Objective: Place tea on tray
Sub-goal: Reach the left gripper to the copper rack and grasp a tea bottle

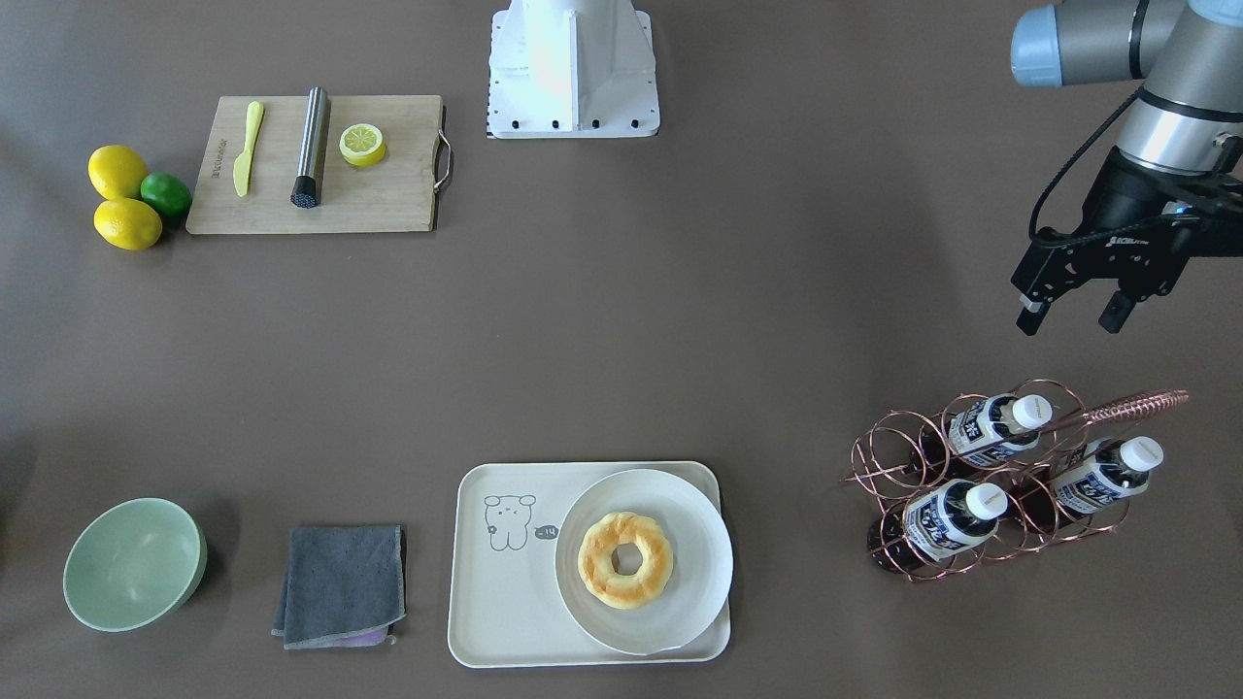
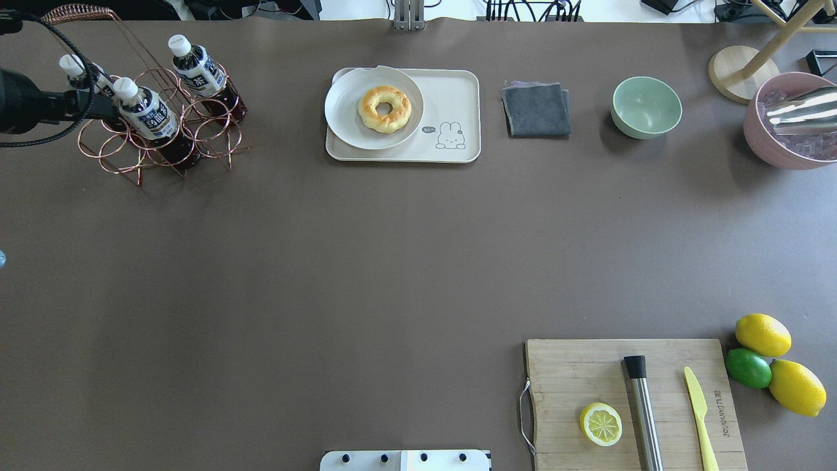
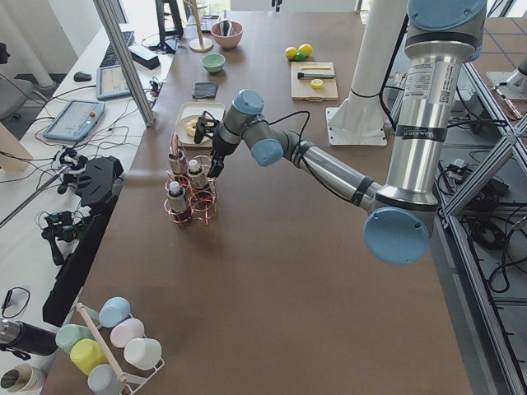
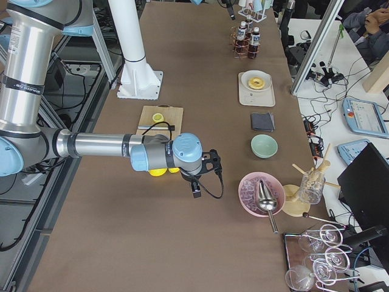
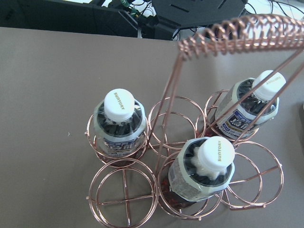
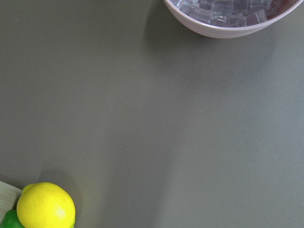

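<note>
Three tea bottles, each with a white cap and a white-and-blue label, stand in a copper wire rack [image 1: 981, 485]. One is at the top [image 1: 995, 425], one at the right [image 1: 1102, 473] and one at the front [image 1: 947, 515]. The left wrist view shows them from above [image 5: 204, 168]. My left gripper [image 1: 1071, 318] is open and empty, hovering above the rack on the robot's side. The cream tray [image 1: 505, 582] with the bear drawing lies at the table's operator side and holds a white plate [image 1: 699, 544] with a doughnut. My right gripper [image 4: 196, 185] shows only in the exterior right view, open and empty.
A wooden cutting board [image 1: 388, 194] holds a yellow knife, a steel rod and a half lemon. Two lemons and a lime [image 1: 165, 192] lie beside it. A green bowl [image 1: 131, 563] and a grey cloth [image 1: 340, 582] sit next to the tray. A pink bowl of ice [image 2: 788, 121] stands at the far right corner.
</note>
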{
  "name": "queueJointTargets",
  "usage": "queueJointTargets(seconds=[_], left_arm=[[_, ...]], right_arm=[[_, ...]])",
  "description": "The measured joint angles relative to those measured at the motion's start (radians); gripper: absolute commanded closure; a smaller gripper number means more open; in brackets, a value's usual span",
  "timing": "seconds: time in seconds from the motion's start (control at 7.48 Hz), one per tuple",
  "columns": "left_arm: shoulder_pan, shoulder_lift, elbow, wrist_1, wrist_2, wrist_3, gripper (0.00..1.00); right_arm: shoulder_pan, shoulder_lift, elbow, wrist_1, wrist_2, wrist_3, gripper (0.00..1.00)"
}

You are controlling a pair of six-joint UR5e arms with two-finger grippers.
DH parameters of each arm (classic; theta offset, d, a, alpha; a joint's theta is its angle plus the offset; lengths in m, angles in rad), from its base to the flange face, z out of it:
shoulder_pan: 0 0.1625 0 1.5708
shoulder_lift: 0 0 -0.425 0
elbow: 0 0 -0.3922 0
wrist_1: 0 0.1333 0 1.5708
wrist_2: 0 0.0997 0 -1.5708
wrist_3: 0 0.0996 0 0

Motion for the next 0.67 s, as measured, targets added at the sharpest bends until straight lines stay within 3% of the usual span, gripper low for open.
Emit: queueJointTargets(seconds=[0.67], left_arm=[[0.032, -0.096, 0.103, 0.000, 0.046, 0.055, 0.14]], right_arm=[[0.000, -0.002, -0.003, 0.006, -0.006, -0.006, 0.00]])
